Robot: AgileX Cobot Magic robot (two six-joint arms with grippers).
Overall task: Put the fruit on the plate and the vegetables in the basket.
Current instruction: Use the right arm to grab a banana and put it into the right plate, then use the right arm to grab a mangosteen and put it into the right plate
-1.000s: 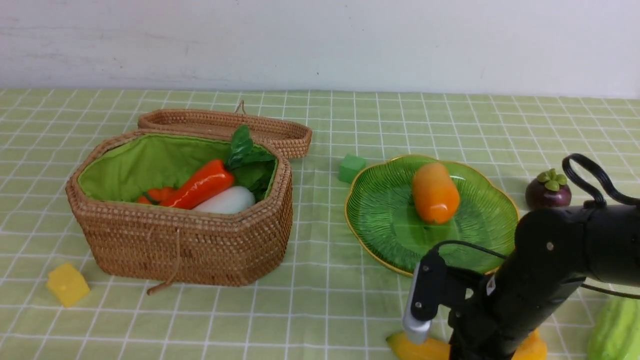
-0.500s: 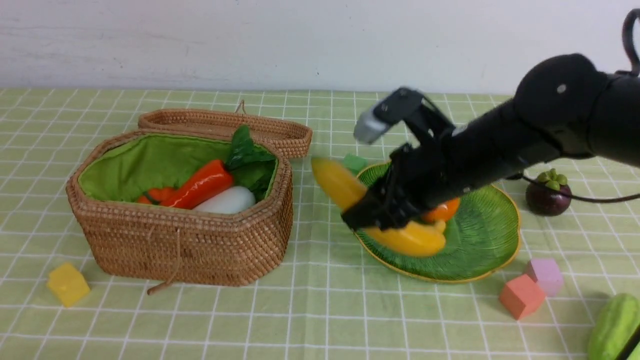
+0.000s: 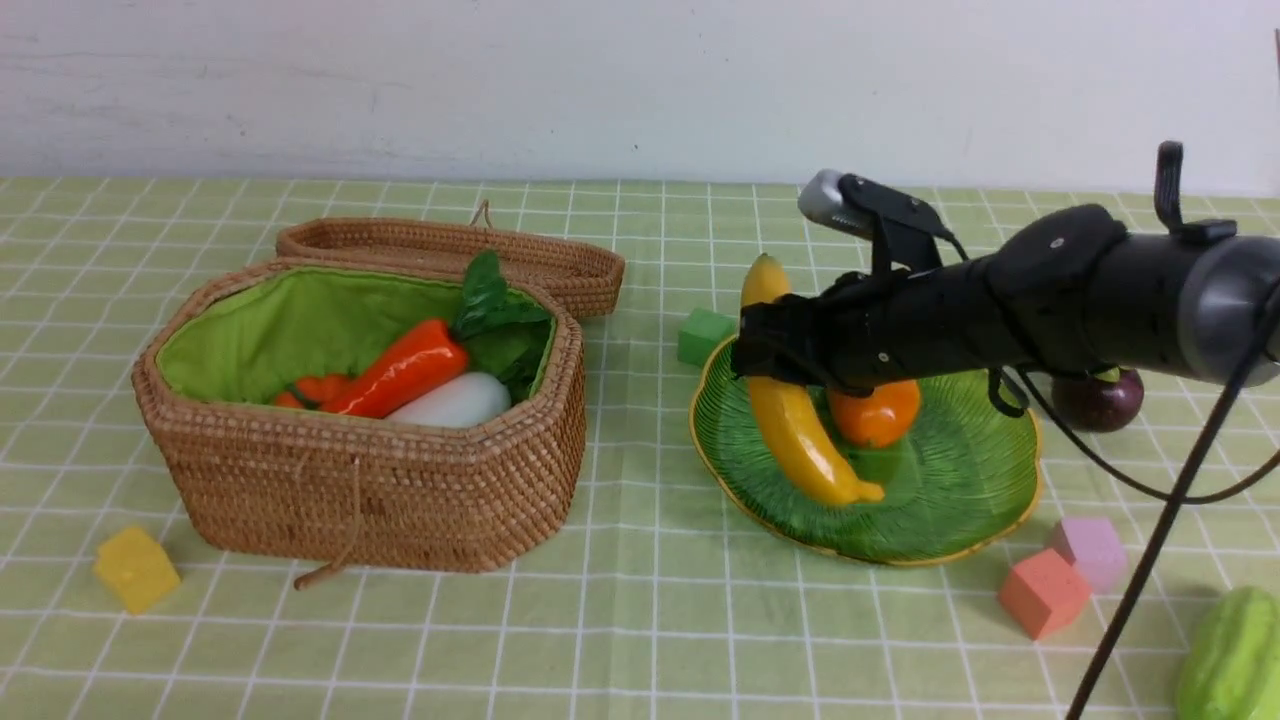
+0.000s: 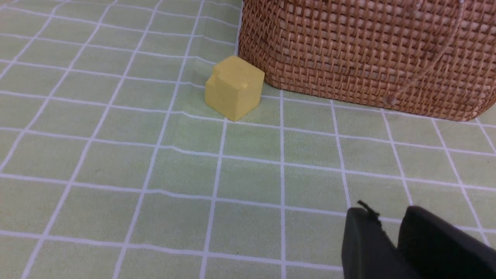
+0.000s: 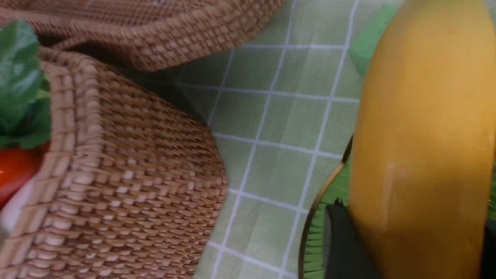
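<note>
The right gripper [image 3: 775, 350] was clamped across the upper part of the banana [image 3: 795, 430], its fingers [image 5: 341, 240] pressed against the skin. The banana sloped steeply over the plate [image 3: 960, 500]: its lower tip sat on the ribbed floor just beside the mango [image 3: 880, 415], and its upper end stuck out past the far rim. Whether it touched the mango could not be made out.

The step looked like setting it down. Done well, the held end would be lowered until the banana lay inside the rim, then let go low and gently. A drop from this tilt would probably let it slide on the glass or knock the mango.

The banana was long, curved, smooth and yellow, with a faint pale streak and a stubby tip, and likely slippery.

The left gripper [image 4: 387, 212] hung over the cloth near the basket [image 3: 380, 490], its fingers nearly together with nothing between them
</note>
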